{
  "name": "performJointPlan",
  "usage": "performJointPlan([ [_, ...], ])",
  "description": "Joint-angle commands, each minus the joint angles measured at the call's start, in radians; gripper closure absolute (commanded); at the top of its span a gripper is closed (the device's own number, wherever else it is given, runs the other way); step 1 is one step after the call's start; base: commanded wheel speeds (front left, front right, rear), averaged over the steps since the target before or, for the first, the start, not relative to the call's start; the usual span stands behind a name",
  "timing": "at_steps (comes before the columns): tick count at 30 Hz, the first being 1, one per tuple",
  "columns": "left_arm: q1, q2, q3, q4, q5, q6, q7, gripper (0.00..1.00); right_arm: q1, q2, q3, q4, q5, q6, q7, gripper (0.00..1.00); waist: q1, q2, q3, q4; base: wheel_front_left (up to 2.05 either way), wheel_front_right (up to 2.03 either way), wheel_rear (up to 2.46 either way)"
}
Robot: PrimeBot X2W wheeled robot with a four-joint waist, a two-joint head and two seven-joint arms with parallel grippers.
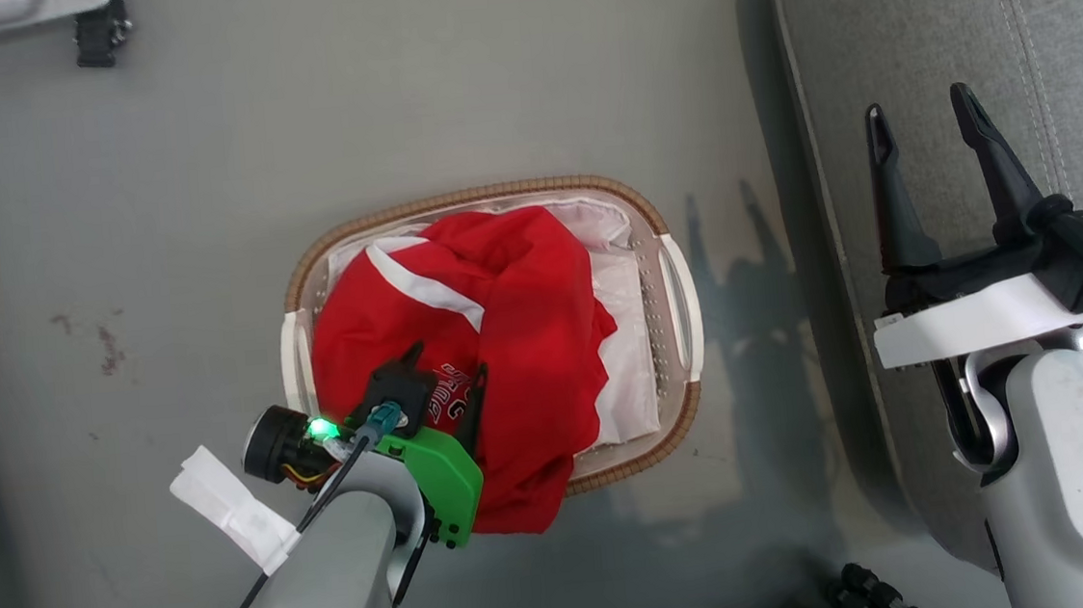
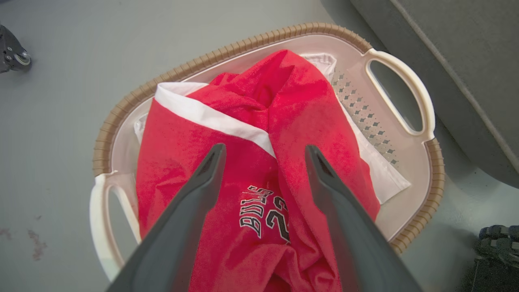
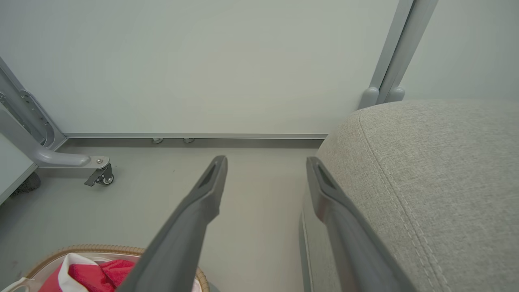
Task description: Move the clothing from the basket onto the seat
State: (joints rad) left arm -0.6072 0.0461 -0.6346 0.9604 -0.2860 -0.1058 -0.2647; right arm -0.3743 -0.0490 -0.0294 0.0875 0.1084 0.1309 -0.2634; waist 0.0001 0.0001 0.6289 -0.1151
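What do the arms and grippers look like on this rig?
Left gripper: long dark tapered fingers, green bracket, lit green LED, teal connector with black cable, silver forearm. Right gripper: same fingers, white bracket, teal connector, pale forearm speckled dark.

Red clothing (image 2: 178, 162) heaped in the basket (image 2: 227, 50)
Right under your left claw (image 2: 263, 152) you have crumpled red fabric, a white stripe and lettering showing, spilling over the brown woven rim; the grey stitched seat (image 1: 945, 21) sits beneath your right claw (image 1: 918, 105), beside the basket.
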Motion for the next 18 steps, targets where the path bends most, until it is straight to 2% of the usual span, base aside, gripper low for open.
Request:
performJointPlan([
  [1, -0.031, 0.008, -0.011, 0.016, -0.009, -0.006, 0.0, 0.0, -0.02, -0.003, 0.003, -0.003, 0.013, 0.0, -0.002, 0.0, -0.0001, -0.0001, 0.11, -0.069, 0.0, 0.0, 0.0],
  [11, -0.1, 0.008, -0.121, 0.107, -0.056, -0.014, 0.006, 0.0, -0.055, -0.002, 0.024, -0.009, 0.055, 0.0, -0.002, 0.0, -0.0001, -0.0001, 0.188, -0.108, 0.0, 0.0, 0.0],
  [18, -0.137, 0.007, -0.156, 0.16, -0.082, 0.002, 0.013, 0.0, -0.066, -0.003, 0.034, -0.01, 0.073, 0.0, -0.002, 0.0, -0.0001, -0.0001, 0.216, -0.123, 0.0, 0.0, 0.0],
])
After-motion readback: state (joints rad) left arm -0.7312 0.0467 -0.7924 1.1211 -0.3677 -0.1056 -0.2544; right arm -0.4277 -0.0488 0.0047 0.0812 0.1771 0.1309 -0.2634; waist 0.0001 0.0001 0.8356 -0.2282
